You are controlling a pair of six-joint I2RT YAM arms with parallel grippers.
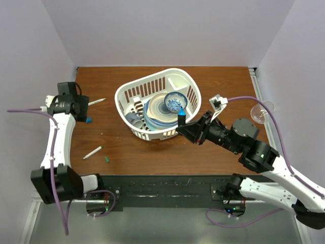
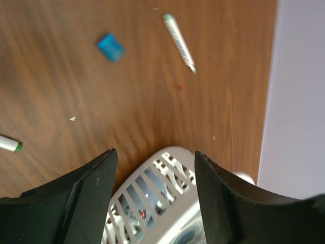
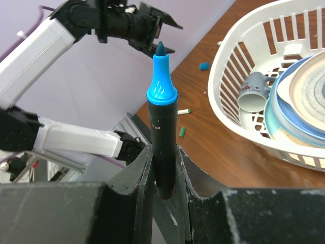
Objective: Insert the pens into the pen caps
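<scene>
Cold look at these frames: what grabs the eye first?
The black marker with its bright blue tip, clamped upright in the right gripper, close by the white basket of plates at mid-table. Next, the left gripper, open over the far-left part of the table, with a white pen and a small blue piece lying below it.

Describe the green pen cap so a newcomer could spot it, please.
From the white basket, look toward the table's near left corner. The green cap lies beside a white pen: far shorter than it, and green, unlike the blue piece farther back.
</scene>
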